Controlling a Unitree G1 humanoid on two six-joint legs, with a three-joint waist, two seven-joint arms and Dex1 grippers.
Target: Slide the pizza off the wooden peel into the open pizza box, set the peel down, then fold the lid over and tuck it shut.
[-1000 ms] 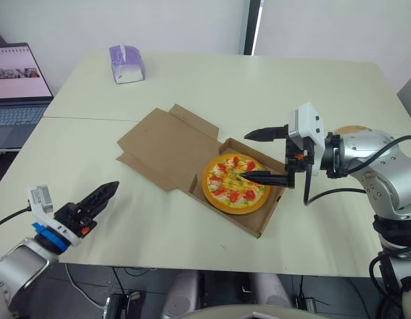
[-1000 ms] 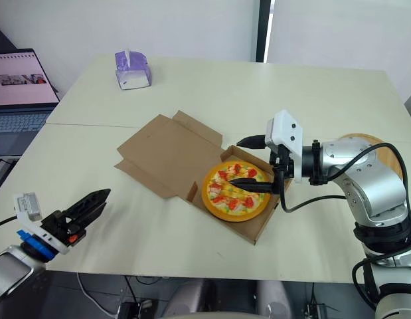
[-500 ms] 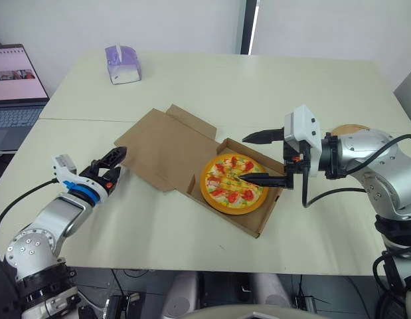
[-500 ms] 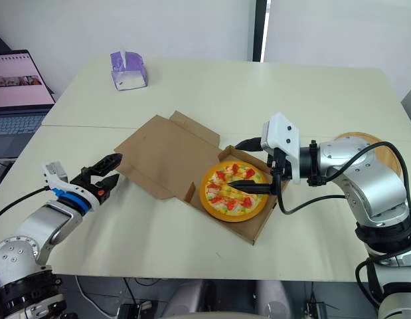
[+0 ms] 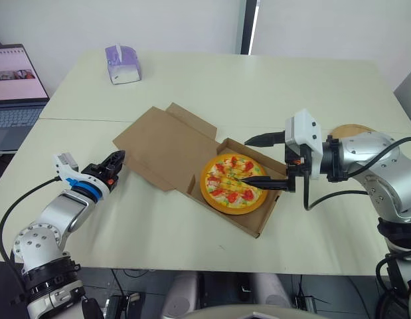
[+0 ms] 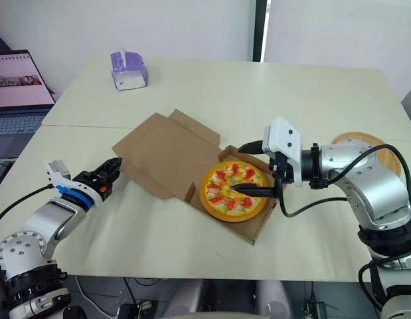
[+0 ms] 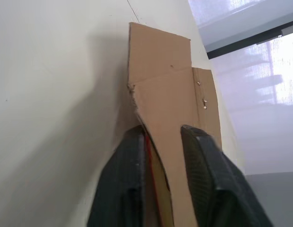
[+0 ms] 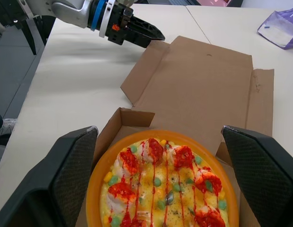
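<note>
Pizza (image 5: 234,183) sits in the open pizza box (image 5: 258,222). The lid (image 5: 166,146) lies flat, open toward the robot's left. Wooden peel (image 6: 364,137) is on the table behind the right forearm.

Right gripper (image 5: 245,159): arm reached across, jaws spread wide over the pizza, holding nothing.

Left gripper (image 5: 116,163): arm low and extended, fingers (image 7: 132,189) narrowly parted astride the lid's corner flap.

Cream table (image 5: 271,80); purple tissue pack (image 5: 122,63) at the far corner; laptop (image 5: 12,86) off to the left.
</note>
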